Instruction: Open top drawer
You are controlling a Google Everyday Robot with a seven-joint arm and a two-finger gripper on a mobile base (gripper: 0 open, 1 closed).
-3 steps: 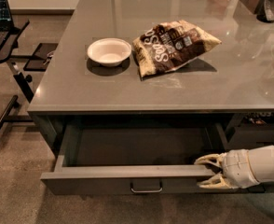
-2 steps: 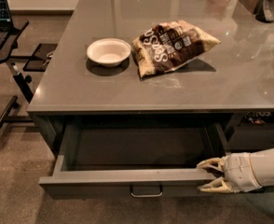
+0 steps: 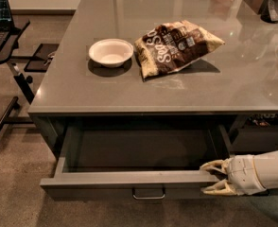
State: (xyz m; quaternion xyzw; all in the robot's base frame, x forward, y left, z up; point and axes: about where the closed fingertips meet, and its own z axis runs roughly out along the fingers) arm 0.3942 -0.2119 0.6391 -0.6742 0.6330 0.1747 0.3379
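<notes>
Grey top drawer (image 3: 129, 178) gapes, one spread pincer (image 3: 210, 177) (right end) straddling its front.

Grey counter (image 3: 252, 86): white bowl (image 3: 111, 52), chip bag (image 3: 177, 45) beside it.

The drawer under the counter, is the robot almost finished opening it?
Mostly done: the top drawer is pulled well out from under the counter, its inside showing. In hand: the gripper sits at the right end of the drawer front, one finger above the edge, one below. Left: perhaps a last pull, then letting go.
</notes>
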